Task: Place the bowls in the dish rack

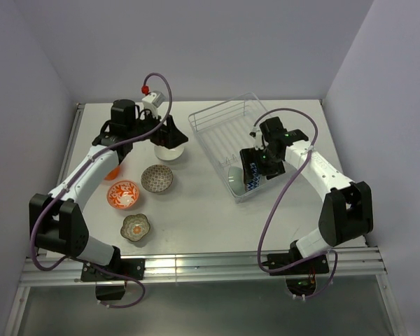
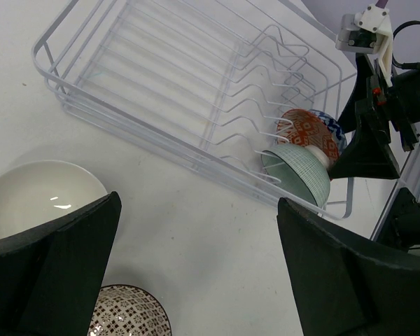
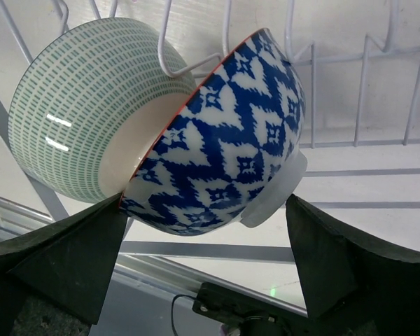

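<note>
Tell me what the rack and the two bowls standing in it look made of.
The rack: thin, pale, see-through-looking rods, so clear plastic or coated wire; I cannot tell which. The teal bowl: probably glazed ceramic, with bright glints on its dashed wall. The blue bowl: likely the same, with a glossy patterned glaze and a plain white foot ring.

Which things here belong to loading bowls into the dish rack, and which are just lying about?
Job: dish rack, teal bowl, blue-patterned bowl, white bowl, grey-patterned bowl, orange-white patterned bowl, olive flower-shaped bowl, plain orange bowl.
Lying about: nothing loose; only the arms' purple cables.
</note>
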You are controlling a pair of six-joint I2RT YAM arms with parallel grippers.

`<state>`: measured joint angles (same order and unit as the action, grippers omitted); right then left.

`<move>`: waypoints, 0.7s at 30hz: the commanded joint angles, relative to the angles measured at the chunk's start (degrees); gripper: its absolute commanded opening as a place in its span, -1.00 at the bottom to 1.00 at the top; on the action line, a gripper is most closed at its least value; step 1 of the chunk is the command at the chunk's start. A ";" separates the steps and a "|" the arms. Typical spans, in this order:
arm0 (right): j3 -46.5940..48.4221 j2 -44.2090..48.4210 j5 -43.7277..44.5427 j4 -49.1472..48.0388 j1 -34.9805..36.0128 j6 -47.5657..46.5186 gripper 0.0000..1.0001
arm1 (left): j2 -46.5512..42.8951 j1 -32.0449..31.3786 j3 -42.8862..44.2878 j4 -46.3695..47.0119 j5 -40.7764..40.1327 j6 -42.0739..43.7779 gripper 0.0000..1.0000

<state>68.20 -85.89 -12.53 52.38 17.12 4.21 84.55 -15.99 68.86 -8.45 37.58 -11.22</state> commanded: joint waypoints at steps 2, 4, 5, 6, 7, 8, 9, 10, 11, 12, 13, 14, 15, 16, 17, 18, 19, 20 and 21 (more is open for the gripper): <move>1.75 2.48 -1.00 0.97 -0.07 -5.16 1.00 | -2.99 0.52 -0.74 0.98 0.39 1.38 0.99; 2.11 3.00 -1.70 1.06 -0.16 -7.18 1.00 | -3.08 0.52 -0.83 1.15 0.56 1.47 0.99; 2.37 3.35 -2.14 1.41 -0.07 -7.89 1.00 | -3.08 0.52 -0.83 0.98 0.74 1.64 0.99; 2.37 3.62 -2.49 1.50 -0.07 -8.68 1.00 | -3.17 0.52 -0.83 0.98 0.65 1.82 0.99; 2.55 3.80 -3.63 1.76 -0.07 -10.52 1.00 | -3.17 0.52 -0.75 0.72 0.65 2.25 0.99; 2.90 4.06 -4.16 2.28 -0.07 -11.49 1.00 | -3.25 0.61 -0.75 0.19 0.65 2.52 0.99; 3.16 4.32 -4.51 2.55 -0.07 -12.29 1.00 | -3.34 0.78 -0.75 0.01 0.74 2.70 0.99; 3.51 4.41 -5.65 3.25 -0.16 -14.03 1.00 | -3.52 0.87 -0.83 0.01 1.17 2.87 0.99; 4.12 4.41 -6.27 3.43 -0.07 -14.66 1.00 | -3.95 1.31 -1.09 -0.08 1.35 2.87 0.99; 4.48 4.59 -6.71 3.69 -0.16 -15.62 1.00 | -4.13 1.48 -1.44 -0.43 1.44 3.13 0.99; 4.83 4.41 -6.97 3.61 -0.34 -15.81 1.00 | -4.13 1.66 -1.54 -0.78 1.35 3.49 0.99; 5.62 4.15 -7.59 3.52 -0.34 -15.72 1.00 | -4.48 1.92 -1.80 -1.30 1.35 3.84 0.99; 6.15 3.37 -7.94 3.34 -0.51 -15.29 1.00 | -4.57 2.10 -1.89 -1.74 1.18 4.01 0.99; 6.67 2.84 -8.03 3.08 -0.77 -15.02 1.00 | -4.83 2.28 -2.24 -1.83 1.00 4.28 0.99; 7.90 2.22 -7.94 2.99 -0.95 -14.58 1.00 | -5.36 2.54 -2.76 -1.92 0.91 4.45 0.99; 8.52 0.56 -7.77 3.08 -1.04 -13.97 0.99 | -5.63 2.72 -2.94 -2.36 0.83 4.72 0.99; 9.13 -0.15 -7.51 3.43 -1.13 -13.53 0.99 | -5.89 2.80 -3.03 -2.71 0.74 5.24 0.99; 10.01 -1.12 -7.59 3.69 -1.13 -13.44 0.98 | -6.15 3.07 -3.20 -3.24 0.39 5.68 0.99; 10.37 -1.73 -7.77 3.78 -1.13 -13.35 0.98 | -6.24 3.16 -3.29 -3.85 0.30 6.21 0.99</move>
<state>75.33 -85.62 -19.25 55.51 16.53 -8.91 81.06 -13.26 65.80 -11.33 37.65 -7.49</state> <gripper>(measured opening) 0.993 0.995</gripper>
